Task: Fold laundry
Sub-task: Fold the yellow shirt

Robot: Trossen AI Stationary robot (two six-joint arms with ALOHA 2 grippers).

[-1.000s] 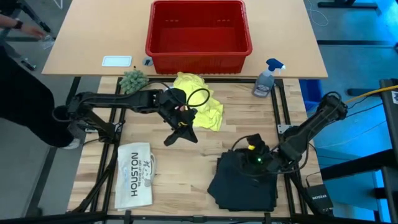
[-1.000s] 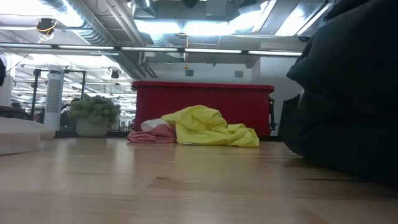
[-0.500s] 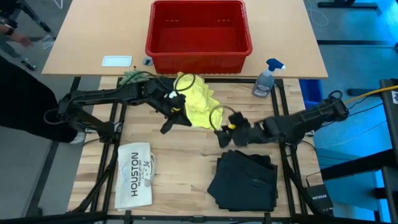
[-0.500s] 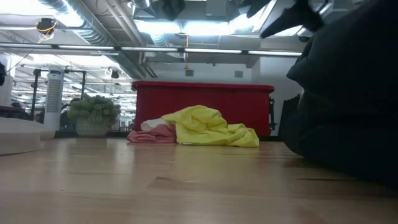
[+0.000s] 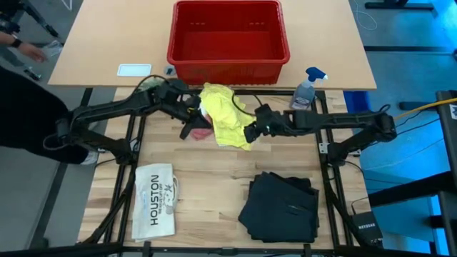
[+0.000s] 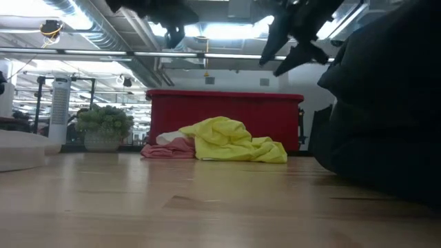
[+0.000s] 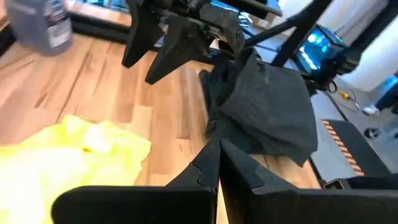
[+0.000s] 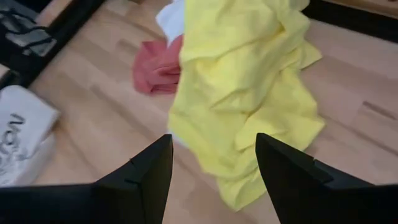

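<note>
The yellow T-shirt (image 5: 227,116) lies crumpled on the table in front of the basket. The pink cloth (image 8: 158,68) and a bit of white cloth (image 8: 173,17) peek out at its left edge. The black trousers (image 5: 281,207) lie folded near the table's near right corner. My left gripper (image 5: 190,130) hangs shut in the air at the pile's left side, by the pink cloth (image 5: 203,132). My right gripper (image 8: 214,158) is open and hovers over the T-shirt's (image 8: 242,93) right near edge. In the low view both grippers (image 6: 172,21) (image 6: 279,58) stand well above the pile (image 6: 227,141).
A red basket (image 5: 228,63) stands beyond the pile on the far board, with a spray bottle (image 5: 305,90) at its right. A flat white item printed "HOUSTON" (image 5: 155,200) lies at the near left. A small plant (image 6: 103,125) sits far left. Bare wood (image 5: 207,178) shows in the middle.
My right gripper has left the folded trousers and swung toward the far left, ending over the T-shirt's right edge. My left gripper has moved toward the far left edge, from the pile's near side to beside the pink cloth. The garments have stayed put.
</note>
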